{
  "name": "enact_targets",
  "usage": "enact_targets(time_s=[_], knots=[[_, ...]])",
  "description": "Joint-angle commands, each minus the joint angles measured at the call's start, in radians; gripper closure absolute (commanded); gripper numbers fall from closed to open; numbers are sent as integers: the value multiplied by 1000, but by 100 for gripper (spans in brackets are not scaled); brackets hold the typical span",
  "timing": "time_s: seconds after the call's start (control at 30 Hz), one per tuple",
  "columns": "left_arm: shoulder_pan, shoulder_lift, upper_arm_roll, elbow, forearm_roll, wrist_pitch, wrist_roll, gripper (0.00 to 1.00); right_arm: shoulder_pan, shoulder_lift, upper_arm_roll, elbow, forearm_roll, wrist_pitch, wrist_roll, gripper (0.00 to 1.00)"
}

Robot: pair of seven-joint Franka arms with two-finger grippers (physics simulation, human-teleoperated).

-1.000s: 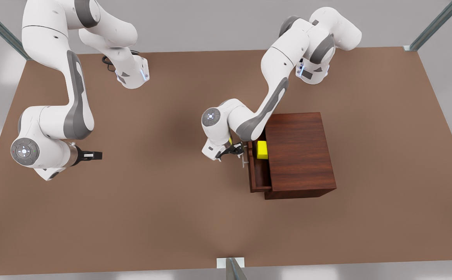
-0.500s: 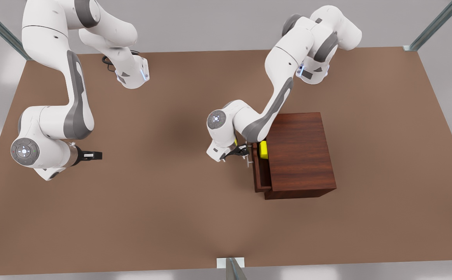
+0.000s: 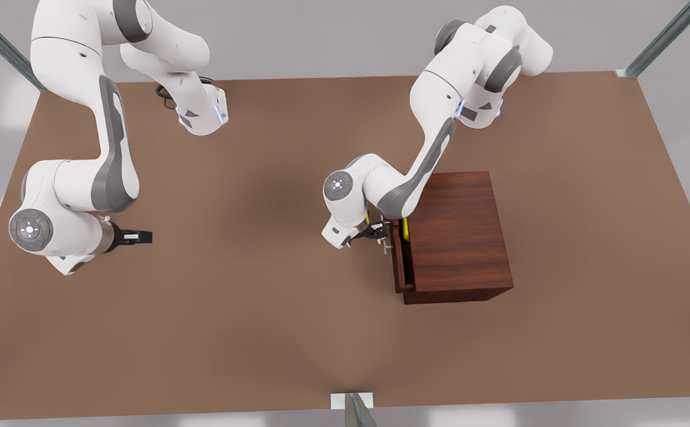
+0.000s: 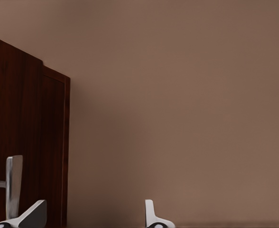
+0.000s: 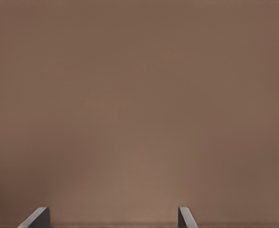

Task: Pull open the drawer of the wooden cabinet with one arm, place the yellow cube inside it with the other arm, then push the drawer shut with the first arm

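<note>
dark reddish-brown wooden cabinet (image 3: 460, 234) right of centre in front view, shallow drawer (image 3: 400, 261) barely ajar, small yellow cube (image 3: 404, 229) a sliver inside, left gripper (image 3: 378, 233) fingers apart at silver bar handle (image 4: 13, 185), right gripper (image 3: 137, 236) fingers apart, waiting at front view's left over brown table (image 3: 232, 332)

Both arms (image 3: 83, 136) have glossy white rounded shells with grey joint inlays. Grey circular end caps carry small markings. Black grippers (image 3: 134, 236). Black cable loops beside one base (image 3: 202, 115), which shows a blue light.
</note>
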Motion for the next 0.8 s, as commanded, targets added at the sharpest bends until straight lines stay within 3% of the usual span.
enact_targets(time_s=[0.0, 0.77], knots=[[1, -1, 0, 0, 1, -5, 64, 0, 1, -2, 1, 12, 1, -38, -1, 0], [47, -49, 9, -59, -1, -57, 96, 0, 1, -2, 3, 46, 3, -83, 0, 0]])
